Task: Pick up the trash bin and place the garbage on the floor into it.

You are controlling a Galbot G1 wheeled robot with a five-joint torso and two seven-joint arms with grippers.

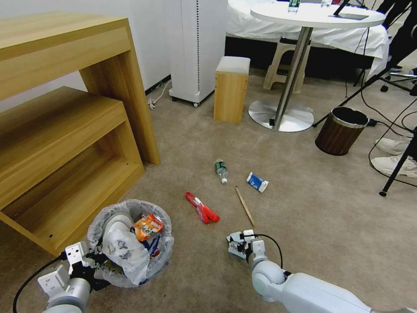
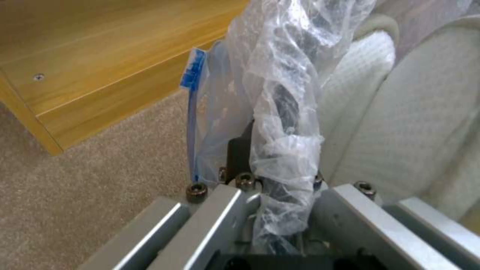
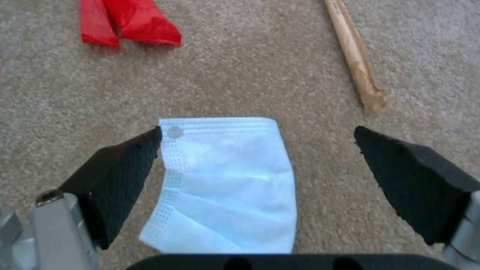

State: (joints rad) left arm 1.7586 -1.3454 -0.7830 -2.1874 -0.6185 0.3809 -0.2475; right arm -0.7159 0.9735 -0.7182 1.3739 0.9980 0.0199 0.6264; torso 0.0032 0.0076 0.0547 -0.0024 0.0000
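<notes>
The trash bin [image 1: 130, 243], lined with a translucent bag [image 2: 285, 112], is at my lower left, beside the shelf. It holds white slippers [image 2: 430, 112] and an orange wrapper [image 1: 147, 226]. My left gripper [image 1: 93, 261] [image 2: 270, 176] is shut on the bin's bagged rim. On the floor [image 1: 312, 226] lie a small bottle [image 1: 221, 170], a white-blue packet [image 1: 257, 181], a red wrapper [image 1: 202, 208] [image 3: 130, 22] and a wooden stick [image 1: 244, 205] [image 3: 355, 56]. My right gripper [image 1: 239, 243] [image 3: 257, 131] hangs open, low over a pale blue face mask [image 3: 225, 183] lying flat between its fingers.
A wooden shelf unit [image 1: 65, 130] stands at the left. A brown wood-grain bin [image 1: 341, 130], white sneakers [image 1: 397, 156], tripod legs and cables are at the right. A round table's base [image 1: 281, 115], a wooden stool [image 1: 231, 89] and a white appliance [image 1: 197, 48] stand behind.
</notes>
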